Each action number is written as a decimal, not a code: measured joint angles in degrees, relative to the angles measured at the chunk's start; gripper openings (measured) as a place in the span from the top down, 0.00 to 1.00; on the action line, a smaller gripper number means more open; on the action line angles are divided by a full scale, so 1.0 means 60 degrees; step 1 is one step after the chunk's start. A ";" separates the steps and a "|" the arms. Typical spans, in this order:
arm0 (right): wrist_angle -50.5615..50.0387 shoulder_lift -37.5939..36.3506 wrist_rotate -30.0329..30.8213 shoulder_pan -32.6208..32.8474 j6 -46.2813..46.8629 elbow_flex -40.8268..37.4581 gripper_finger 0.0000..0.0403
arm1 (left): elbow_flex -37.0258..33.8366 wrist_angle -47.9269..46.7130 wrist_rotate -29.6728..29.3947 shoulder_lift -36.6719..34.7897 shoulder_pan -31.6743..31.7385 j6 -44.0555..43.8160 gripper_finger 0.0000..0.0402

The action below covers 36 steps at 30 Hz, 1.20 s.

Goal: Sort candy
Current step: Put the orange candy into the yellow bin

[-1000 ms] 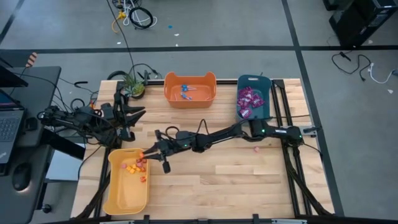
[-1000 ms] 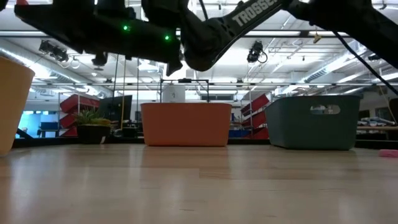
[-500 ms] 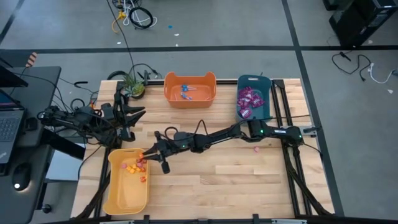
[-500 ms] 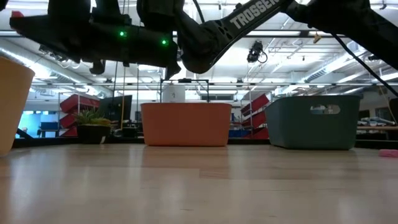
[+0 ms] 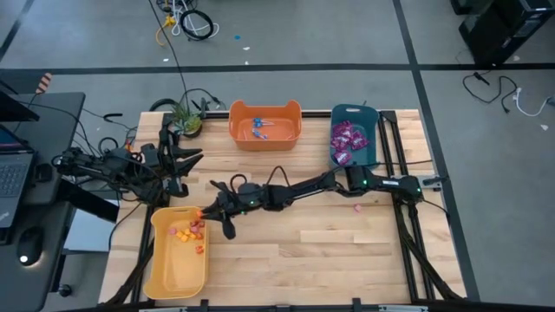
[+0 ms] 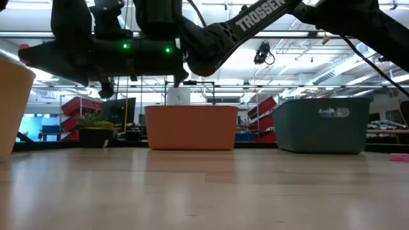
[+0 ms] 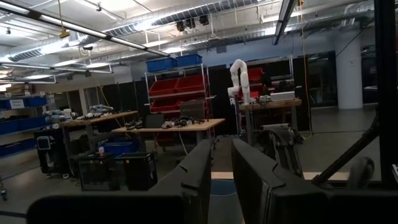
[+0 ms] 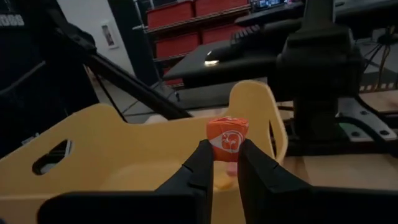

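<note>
Right gripper (image 8: pixel 221 163): fingers pinched on orange candy piece (image 8: pixel 227 138), held just at rim of yellow bin (image 5: pixel 165 269); small pieces (image 5: pixel 188 232) lie inside. Left gripper (image 7: pixel 221 171): narrow gap, empty, parked at table's left edge. Beyond: orange bin (image 5: pixel 264 126) with blue lollipops (image 5: pixel 259 128), teal bin (image 5: pixel 353 143) with purple packets (image 5: pixel 347 139)

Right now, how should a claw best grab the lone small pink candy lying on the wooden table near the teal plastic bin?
Probably across its middle, straight down from above: the small pink candy lies low and alone on the wooden table, offering little from the side.
</note>
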 joint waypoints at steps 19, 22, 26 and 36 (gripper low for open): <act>-0.0113 0.0000 -0.0004 0.0052 -0.0384 0.0000 0.78 | 0.0000 0.0000 0.0000 -0.0001 -0.0001 0.0000 0.83; -0.0125 0.0000 -0.0004 0.0051 -0.0390 0.0000 0.77 | 0.0001 0.0004 -0.0002 -0.0001 0.0001 -0.0002 0.83; -0.0121 -0.0004 -0.0004 0.0051 -0.0414 0.0000 0.77 | 0.0001 0.0000 0.0000 -0.0001 0.0001 0.0000 0.83; -0.0121 -0.0007 -0.0008 0.0051 -0.0416 0.0000 0.75 | 0.0001 0.0004 0.0000 0.0000 -0.0002 0.0000 0.83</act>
